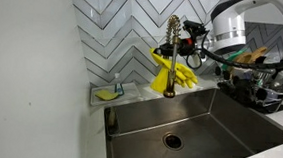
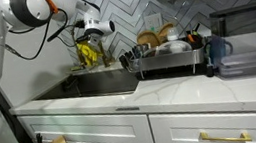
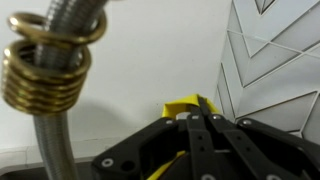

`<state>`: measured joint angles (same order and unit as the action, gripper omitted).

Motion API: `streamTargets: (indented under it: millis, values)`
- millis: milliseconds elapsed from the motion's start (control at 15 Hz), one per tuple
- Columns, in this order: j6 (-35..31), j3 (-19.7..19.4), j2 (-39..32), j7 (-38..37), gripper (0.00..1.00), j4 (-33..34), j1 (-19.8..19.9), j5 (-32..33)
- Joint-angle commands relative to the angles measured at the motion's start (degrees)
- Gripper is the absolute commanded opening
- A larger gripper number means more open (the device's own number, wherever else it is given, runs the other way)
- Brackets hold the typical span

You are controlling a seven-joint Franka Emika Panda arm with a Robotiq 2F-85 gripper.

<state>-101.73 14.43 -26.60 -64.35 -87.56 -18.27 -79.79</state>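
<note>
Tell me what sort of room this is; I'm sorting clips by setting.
Most likely a home kitchen: a steel sink, a brass faucet against chevron tile, and a loaded dish rack beside the sink.

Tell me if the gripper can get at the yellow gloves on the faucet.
Yes: the gripper already holds a yellow glove at the faucet, its jaws shut on it.
</note>
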Motion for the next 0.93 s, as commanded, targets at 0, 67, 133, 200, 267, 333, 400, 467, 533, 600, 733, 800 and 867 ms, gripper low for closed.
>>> streamTargets:
  millis: [0,67,133,200,267,333,400,467,533,600,733,800,867]
  values:
    - [2.0,-0.7,-0.6,-2.6,0.11,1.3,-0.6,2.1]
    - [2.2,-0.7,-0.6,-2.9,0.27,1.4,-0.6,2.2]
    - [2.2,-0.7,-0.6,-3.1,0.32,1.4,-0.5,2.3]
    - [2.3,-0.7,-0.6,-3.3,0.41,1.5,-0.5,2.3]
    - [2.4,-0.7,-0.4,-3.5,0.47,1.5,-0.4,2.4]
    - [2.4,-0.7,-0.4,-3.7,0.55,1.6,-0.4,2.5]
    - [2.5,-0.7,-0.5,-3.8,0.63,1.7,-0.4,2.6]
    - [2.5,-0.7,-0.5,-3.9,0.70,1.7,-0.4,2.7]
    - [2.6,-0.7,-0.5,-4.0,0.79,1.7,-0.4,2.7]
    - [2.6,-0.8,-0.4,-4.3,0.85,1.7,-0.3,2.8]
    - [2.5,-1.0,0.4,-5.1,0.99,1.3,-0.1,3.1]
    - [2.7,-1.3,0.8,-5.7,1.00,1.2,0.0,3.8]
    - [2.9,-1.6,1.4,-6.4,1.00,1.0,0.2,4.5]
